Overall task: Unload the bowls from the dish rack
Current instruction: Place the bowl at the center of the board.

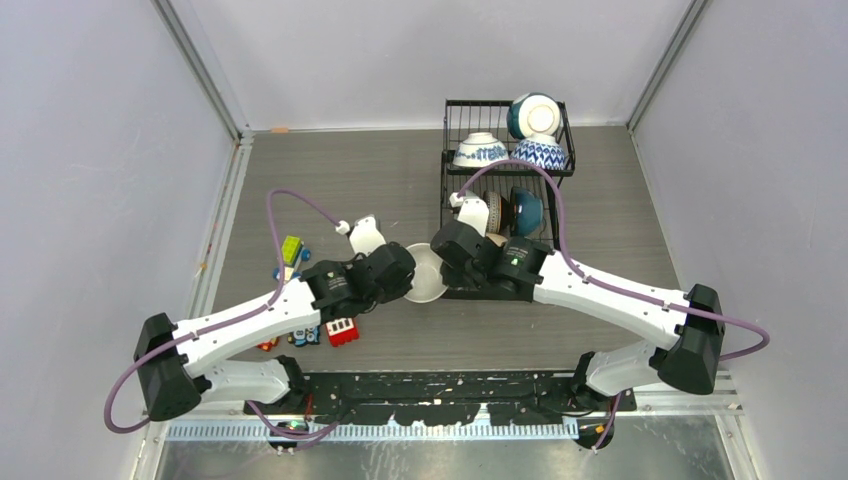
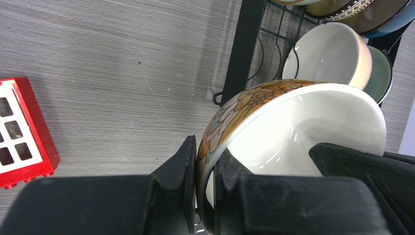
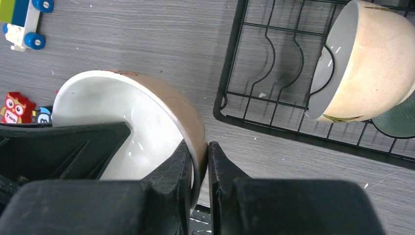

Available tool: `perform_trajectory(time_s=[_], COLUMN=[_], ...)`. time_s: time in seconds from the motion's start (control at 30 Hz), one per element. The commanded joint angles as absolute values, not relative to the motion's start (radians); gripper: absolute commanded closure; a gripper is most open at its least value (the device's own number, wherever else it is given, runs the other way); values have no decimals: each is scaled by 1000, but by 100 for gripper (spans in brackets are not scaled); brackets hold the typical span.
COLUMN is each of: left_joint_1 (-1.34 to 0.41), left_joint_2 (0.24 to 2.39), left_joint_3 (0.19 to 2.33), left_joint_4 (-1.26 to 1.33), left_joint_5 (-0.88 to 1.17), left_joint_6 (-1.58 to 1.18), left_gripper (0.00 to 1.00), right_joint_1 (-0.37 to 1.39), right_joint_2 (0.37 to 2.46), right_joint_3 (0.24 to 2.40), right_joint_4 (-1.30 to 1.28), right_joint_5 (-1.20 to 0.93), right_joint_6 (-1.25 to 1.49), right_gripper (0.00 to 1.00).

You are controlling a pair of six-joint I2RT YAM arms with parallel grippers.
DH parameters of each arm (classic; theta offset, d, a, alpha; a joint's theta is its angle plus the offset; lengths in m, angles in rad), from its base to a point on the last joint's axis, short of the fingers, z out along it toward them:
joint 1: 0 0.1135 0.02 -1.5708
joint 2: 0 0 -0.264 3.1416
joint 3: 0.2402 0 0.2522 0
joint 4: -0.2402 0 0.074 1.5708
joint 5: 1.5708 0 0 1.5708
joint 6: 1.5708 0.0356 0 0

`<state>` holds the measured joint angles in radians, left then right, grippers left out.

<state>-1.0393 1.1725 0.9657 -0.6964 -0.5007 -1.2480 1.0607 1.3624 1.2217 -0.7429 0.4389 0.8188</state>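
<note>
A: Gripped how, and where?
B: Clamped on one bowl (image 1: pixel 425 275) by left gripper (image 2: pixel 205 161) and right gripper (image 3: pixel 199 156), at opposite rim edges, just left of the dish rack (image 2: pixel 243 49).
A: Risked what?
B: Possibly cracked or dropped, if pulled apart unevenly.

Bowl (image 1: pixel 425 276) between left end effector (image 2: pixel 204 157) and right end effector (image 3: pixel 199 154), left of dish rack (image 1: pixel 478 118)

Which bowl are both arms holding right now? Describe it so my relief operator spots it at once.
Start at the black dish rack on the far right and look just off its near-left corner. The bowl is pinched by its rim in both the left end effector and the right end effector. It is glossy white inside with an orange-brown mosaic outside, and it is the only one outside the rack.
</note>
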Motion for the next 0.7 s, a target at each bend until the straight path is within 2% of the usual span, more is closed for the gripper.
perform_trajectory(time_s=[0.0, 0.03, 0.07, 0.2, 0.3, 0.47, 0.67], left_joint_1=[-1042, -1041, -1042, -1041, -1042, -1042, -1042], left_joint_2=[1154, 1154, 1152, 1149, 1145, 1132, 1113], left_joint_3=[970, 971, 972, 983, 991, 995, 1003], left_joint_4=[-655, -655, -656, -666, -668, -667, -680], left_joint_5=[-502, -503, -505, -516, -520, -511, -503], left_joint_6=[-1251, -1248, -1245, -1233, -1223, -1222, -1231], left_gripper=[100, 100, 100, 100, 100, 100, 100], right_joint_1=[1058, 1057, 1058, 1058, 1058, 1058, 1058], right_joint_2=[1334, 1331, 1330, 1322, 1311, 1334, 1378], right_joint_3=[1261, 1261, 1263, 1273, 1273, 1290, 1308], right_joint_4=[-650, -650, -652, -665, -670, -690, -709], right_joint_5=[440, 438, 434, 415, 420, 419, 409], right_joint_6=[849, 845, 838, 814, 799, 782, 763], right_gripper=[99, 98, 92, 56, 46, 46, 62])
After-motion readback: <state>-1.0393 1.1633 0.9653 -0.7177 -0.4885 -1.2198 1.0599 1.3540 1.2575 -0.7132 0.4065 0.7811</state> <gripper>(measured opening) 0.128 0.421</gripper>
